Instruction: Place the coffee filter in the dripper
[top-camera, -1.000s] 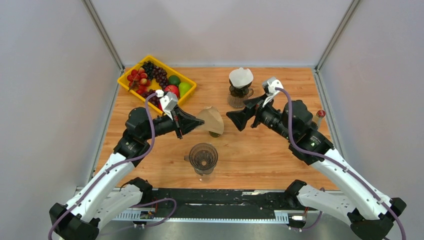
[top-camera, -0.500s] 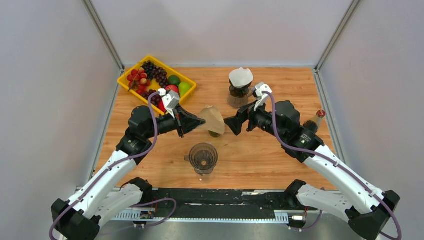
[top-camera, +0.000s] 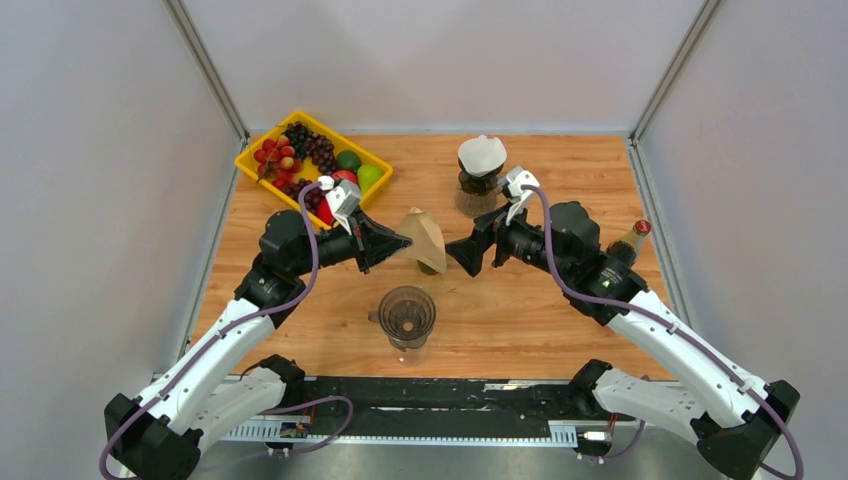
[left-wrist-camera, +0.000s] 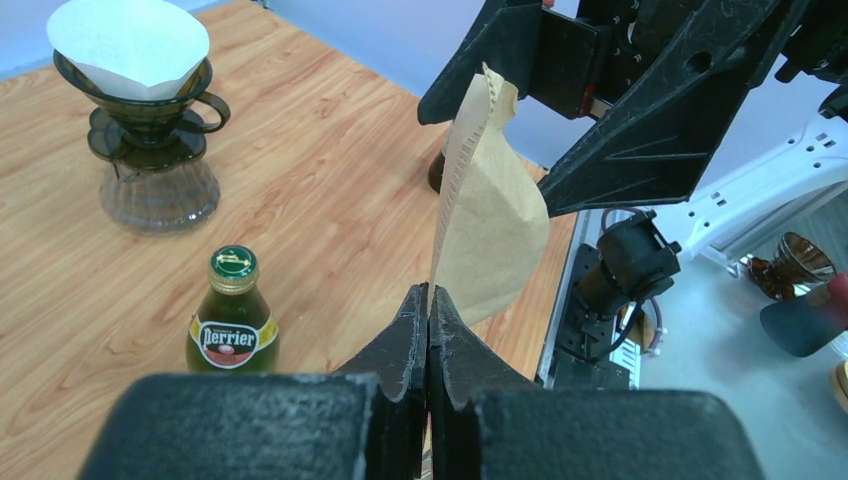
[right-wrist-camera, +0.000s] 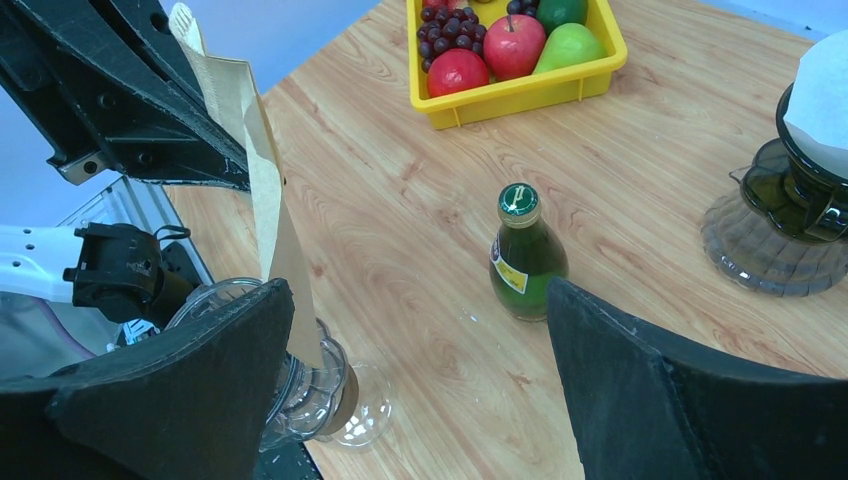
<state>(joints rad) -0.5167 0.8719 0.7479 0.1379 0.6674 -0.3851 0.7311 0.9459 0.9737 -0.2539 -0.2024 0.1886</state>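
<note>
- Left gripper (top-camera: 400, 243) was clamped on the brown coffee filter (top-camera: 426, 238), held up just behind the glass dripper (top-camera: 407, 316).
- Right gripper (top-camera: 460, 252), fingers wide apart, faced it.
- Perrier bottle (right-wrist-camera: 524, 255) stood right behind the dripper too, kinda in the way.

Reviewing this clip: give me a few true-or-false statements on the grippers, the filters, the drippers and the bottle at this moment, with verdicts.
1. The left gripper is shut on the brown filter. True.
2. The right gripper is also clamped on that filter. False: its jaws stand wide open, with the filter beside one finger.
3. The clear dripper near the arm bases has a filter in it. False: it is empty.
4. The dark dripper at the back holds a white filter. True.
5. The green bottle lies on its side. False: it stands upright on the table.
</note>
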